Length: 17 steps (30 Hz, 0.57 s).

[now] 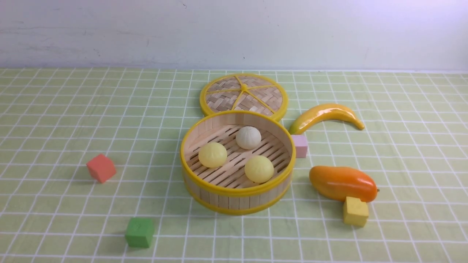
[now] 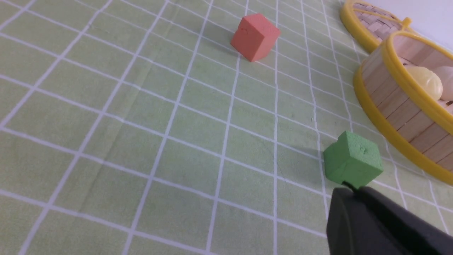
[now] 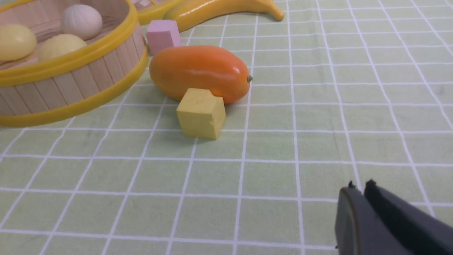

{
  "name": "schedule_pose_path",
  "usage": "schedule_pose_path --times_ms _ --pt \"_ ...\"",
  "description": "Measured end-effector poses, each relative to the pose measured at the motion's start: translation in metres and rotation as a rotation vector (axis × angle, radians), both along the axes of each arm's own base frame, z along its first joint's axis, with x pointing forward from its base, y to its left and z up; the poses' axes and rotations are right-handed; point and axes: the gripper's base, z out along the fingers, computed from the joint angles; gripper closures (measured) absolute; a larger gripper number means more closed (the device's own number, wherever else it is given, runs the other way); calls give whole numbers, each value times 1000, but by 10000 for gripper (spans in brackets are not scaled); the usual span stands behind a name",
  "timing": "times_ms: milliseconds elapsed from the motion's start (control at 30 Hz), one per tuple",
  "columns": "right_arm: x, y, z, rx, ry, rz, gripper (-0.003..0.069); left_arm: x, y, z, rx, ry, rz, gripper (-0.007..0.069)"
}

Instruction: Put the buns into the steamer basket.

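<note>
With all three buns (image 1: 248, 137) lying on the slatted floor of the steamer basket (image 1: 237, 193), both my grippers sit low over the checked cloth (image 1: 55, 109), clear of everything.

My left gripper (image 2: 348, 187) has its dark fingers pressed together on nothing; a green cube (image 2: 353, 159) sits just past its tip, a red cube (image 2: 254, 37) lies farther out, and the basket stands off to one side beyond the green cube. My right gripper (image 3: 359, 189) is likewise closed and empty, well apart from a yellow cube (image 3: 201, 113) that touches an orange mango (image 3: 200, 72). Beyond them lie a pink cube (image 3: 162, 34) and a banana (image 3: 219, 9). The woven lid (image 1: 244, 95) rests flat behind the basket.
</note>
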Motion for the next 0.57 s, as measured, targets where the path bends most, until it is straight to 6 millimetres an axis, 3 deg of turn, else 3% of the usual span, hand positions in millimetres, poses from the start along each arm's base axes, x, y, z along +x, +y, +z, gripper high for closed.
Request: schedule_pose_path --times_ms 567 --pt "0 0 0 0 0 0 594 0 0 0 0 0 0 636"
